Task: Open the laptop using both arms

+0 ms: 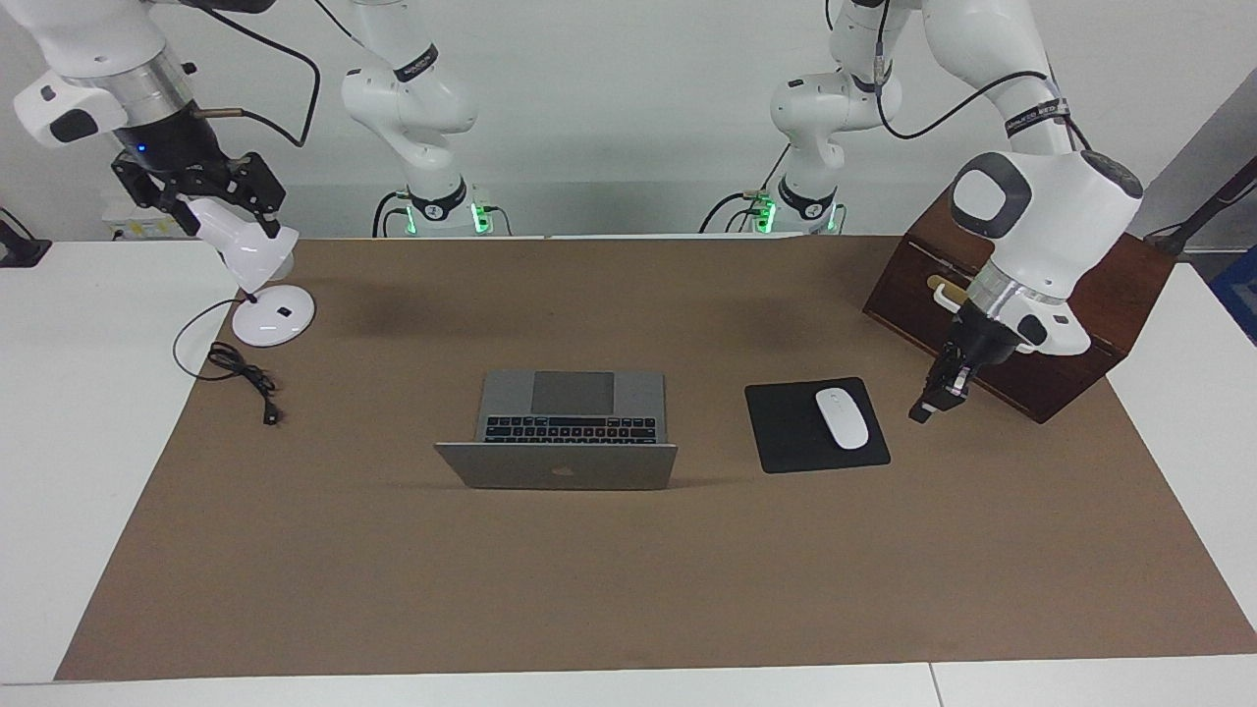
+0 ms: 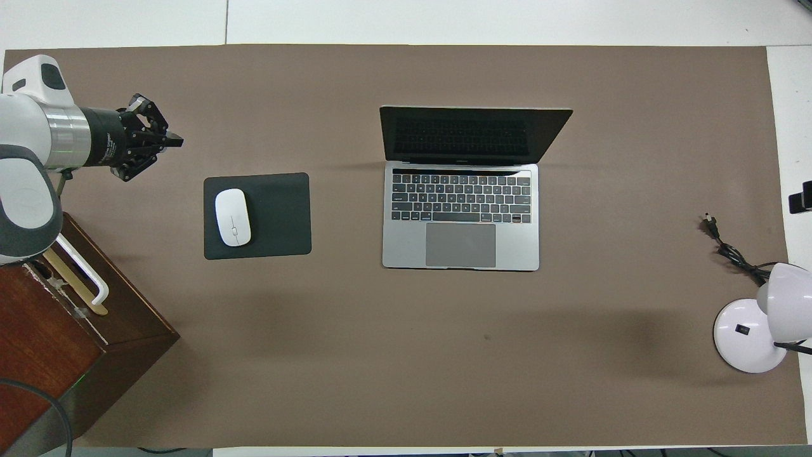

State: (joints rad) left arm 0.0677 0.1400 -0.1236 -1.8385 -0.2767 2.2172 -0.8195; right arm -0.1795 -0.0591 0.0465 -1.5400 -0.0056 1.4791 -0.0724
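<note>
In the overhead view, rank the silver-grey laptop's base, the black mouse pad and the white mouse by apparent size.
1. Silver-grey laptop's base, largest.
2. Black rectangular mouse pad.
3. White oval mouse, smallest, lying on the pad.

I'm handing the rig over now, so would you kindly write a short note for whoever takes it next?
Left claw: shut, empty, in the air beside the mouse pad, near the wooden box.
Right claw: raised over the lamp, holding nothing.
Laptop: mid-table, lid up, keyboard showing.
Done: laptop is open.
Left: nothing apparent; park both arms.
</note>
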